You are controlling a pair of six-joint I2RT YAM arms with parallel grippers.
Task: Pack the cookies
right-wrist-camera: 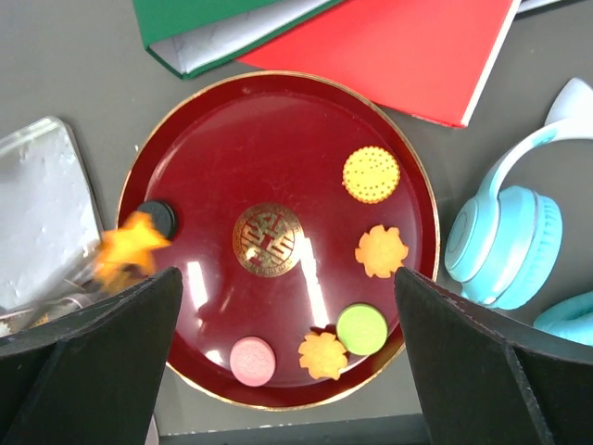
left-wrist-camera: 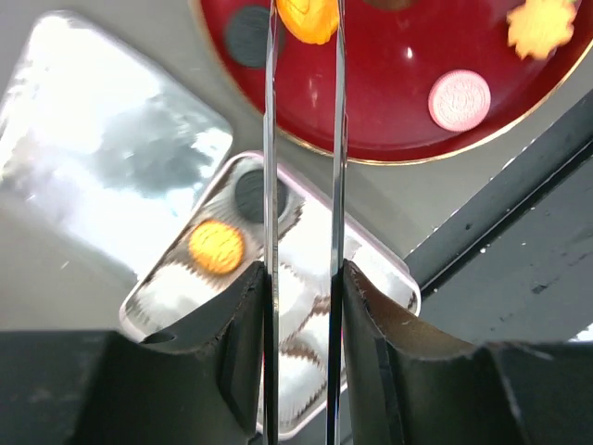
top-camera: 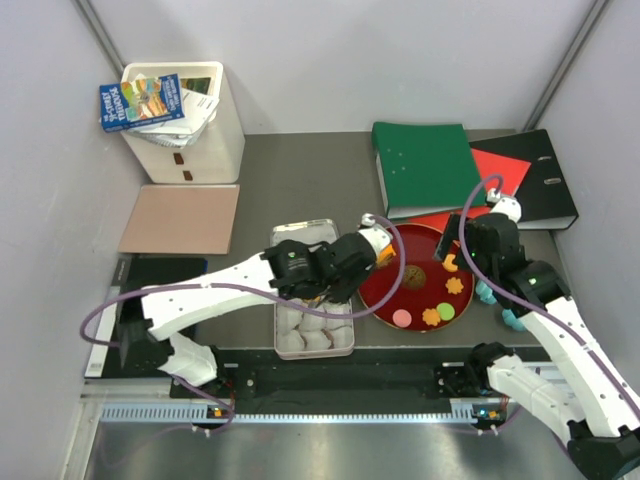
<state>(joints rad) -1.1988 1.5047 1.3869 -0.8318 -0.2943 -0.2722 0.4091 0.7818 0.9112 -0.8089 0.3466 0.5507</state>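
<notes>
Cookies lie on a red plate [right-wrist-camera: 278, 130]: orange round [right-wrist-camera: 371, 174], two orange flowers [right-wrist-camera: 381, 251], green [right-wrist-camera: 361, 328], pink [right-wrist-camera: 252, 361] and black. My left gripper [left-wrist-camera: 304, 19] is shut on an orange star cookie [left-wrist-camera: 310, 19], held above the plate's left rim [top-camera: 383, 256]. Below it a metal tin [left-wrist-camera: 389, 269] of white paper cups holds an orange round [left-wrist-camera: 216, 246] and a black cookie [left-wrist-camera: 252, 193]. My right gripper [right-wrist-camera: 287, 278] is open and empty above the plate's right side [top-camera: 470, 245].
The tin's lid [top-camera: 303, 234] lies just behind the tin. Turquoise headphones [right-wrist-camera: 505, 246] lie right of the plate. Green [top-camera: 425, 165], red and black binders lie behind it. A white bin [top-camera: 185, 120] and a brown board [top-camera: 180, 218] are at the back left.
</notes>
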